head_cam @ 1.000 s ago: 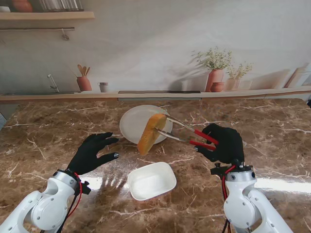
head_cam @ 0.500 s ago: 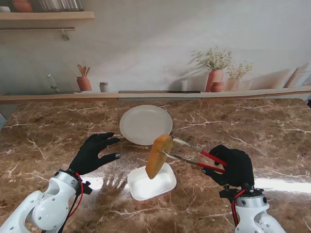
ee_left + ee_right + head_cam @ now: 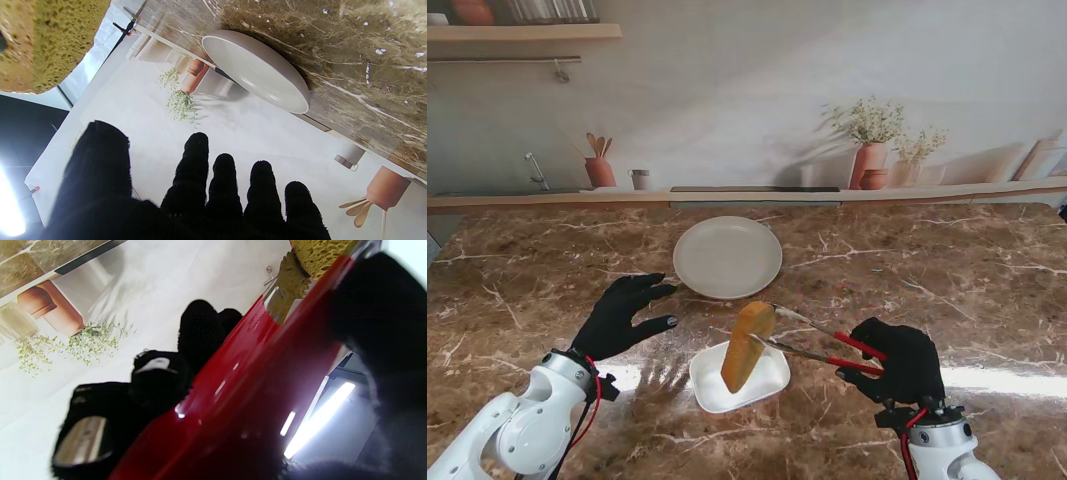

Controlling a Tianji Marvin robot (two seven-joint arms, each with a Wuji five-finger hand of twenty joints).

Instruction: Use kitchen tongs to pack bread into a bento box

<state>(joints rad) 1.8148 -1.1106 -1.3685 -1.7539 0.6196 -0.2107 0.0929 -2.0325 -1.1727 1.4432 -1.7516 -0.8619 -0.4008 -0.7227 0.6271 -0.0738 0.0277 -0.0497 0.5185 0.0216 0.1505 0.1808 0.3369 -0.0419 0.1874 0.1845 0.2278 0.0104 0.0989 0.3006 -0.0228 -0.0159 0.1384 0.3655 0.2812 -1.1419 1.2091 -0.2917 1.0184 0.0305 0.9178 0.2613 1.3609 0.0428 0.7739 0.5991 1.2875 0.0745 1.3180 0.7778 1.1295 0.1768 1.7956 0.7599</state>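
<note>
Bright, even light fills my stand view, with a glare band across the worktop (image 3: 997, 378) near me and soft finger shadows beside my left hand (image 3: 622, 317). My right wrist view is blurred: the tongs (image 3: 233, 390) smear red, and a light strip flares, perhaps overhead.

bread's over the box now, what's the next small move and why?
Probably lower the right hand a little more, then ease the tongs open. The bread hangs on end in the tongs, its low end inside the box, and I can't tell that it touches the floor. The left hand is open, off to the side.
</note>
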